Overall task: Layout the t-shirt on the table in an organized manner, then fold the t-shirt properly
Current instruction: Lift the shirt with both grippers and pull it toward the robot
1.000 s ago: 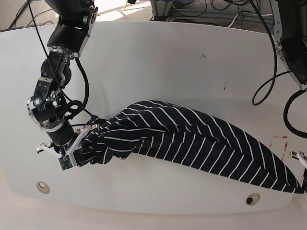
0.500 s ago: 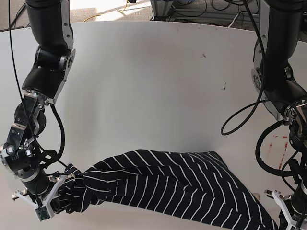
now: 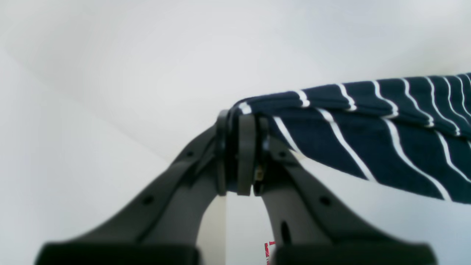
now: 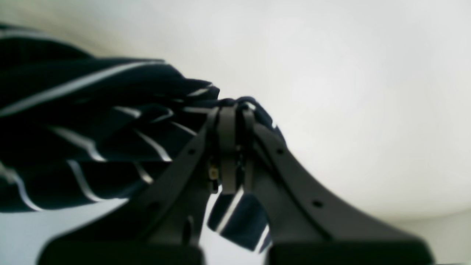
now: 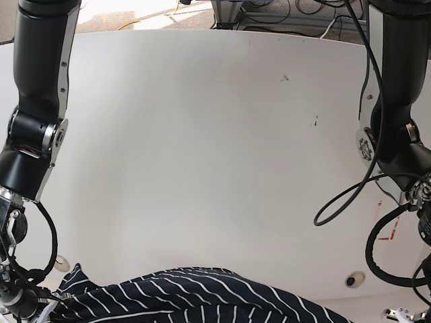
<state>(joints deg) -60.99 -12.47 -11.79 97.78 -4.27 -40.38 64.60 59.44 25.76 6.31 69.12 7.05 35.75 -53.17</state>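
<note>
Cloth first: dark navy short-sleeved t-shirt with thin white stripes stretched along the bottom edge of the base view, partly cut off by the frame; it sits in front of the near edge of the large smooth white bench with rounded corners; whether the cloth touches the bench top cannot be told.

Left gripper: dark grey jaws closed tight on a bunched edge of the t-shirt; fabric runs away taut to the right in the left wrist view, white surface behind; small piece of red mark visible low between the fingers.

Right gripper: jaws clamped shut on a gathered fold of the t-shirt; bulk of cloth bunches to the left in the right wrist view; a small striped flap hangs below the jaws.

Base view: both black arms reach down at the frame sides, right arm on the view's left, left arm on the view's right; grippers themselves mostly out of frame at the bottom; small round fitting near the bench's near edge; red-outlined mark close to the left arm; cables and floor clutter beyond the far edge.
</note>
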